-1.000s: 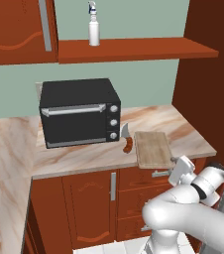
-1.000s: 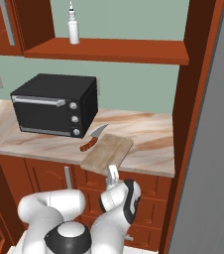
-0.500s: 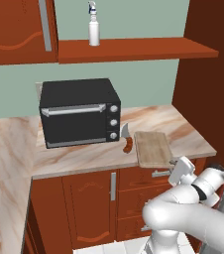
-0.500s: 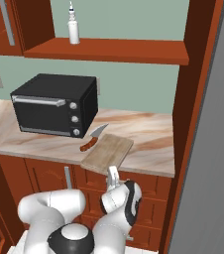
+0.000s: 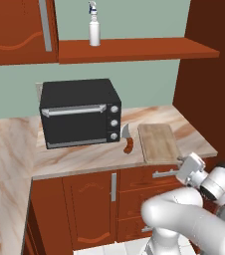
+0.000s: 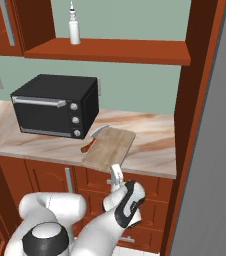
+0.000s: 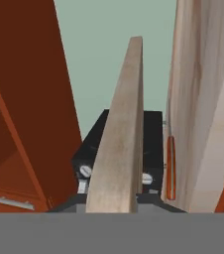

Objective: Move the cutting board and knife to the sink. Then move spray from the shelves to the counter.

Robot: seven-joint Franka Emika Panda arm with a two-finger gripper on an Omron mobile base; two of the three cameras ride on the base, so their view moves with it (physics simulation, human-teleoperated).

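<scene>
The light-brown cutting board (image 5: pixel 158 142) (image 6: pixel 110 147) is held just above the beige counter (image 5: pixel 79 154) (image 6: pixel 150 145), right of the oven. My gripper (image 5: pixel 181 161) (image 6: pixel 114 168) is at the board's front edge, which overhangs the counter, and is shut on it. In the hand view the board (image 7: pixel 121 144) runs edge-on away from the gripper (image 7: pixel 113 203). The knife (image 5: pixel 128 142) (image 6: pixel 88 146) lies beside the board's left side, and its reddish handle (image 7: pixel 171 166) shows along the counter. The white spray (image 5: pixel 94 30) (image 6: pixel 74 30) stands on the shelves (image 5: pixel 134 49) (image 6: pixel 110 50). The sink is out of view.
A black oven (image 5: pixel 79 112) (image 6: pixel 55 105) (image 7: pixel 153 144) stands on the counter left of the knife. A tall reddish-brown cabinet wall (image 5: pixel 209 89) (image 6: pixel 197 100) closes off the counter's right end. Cabinet doors and drawers (image 5: pixel 92 209) sit below the counter edge.
The jaws have closed onto the board's front edge. The board has risen slightly off the counter; knife and spray have stayed where they were.
</scene>
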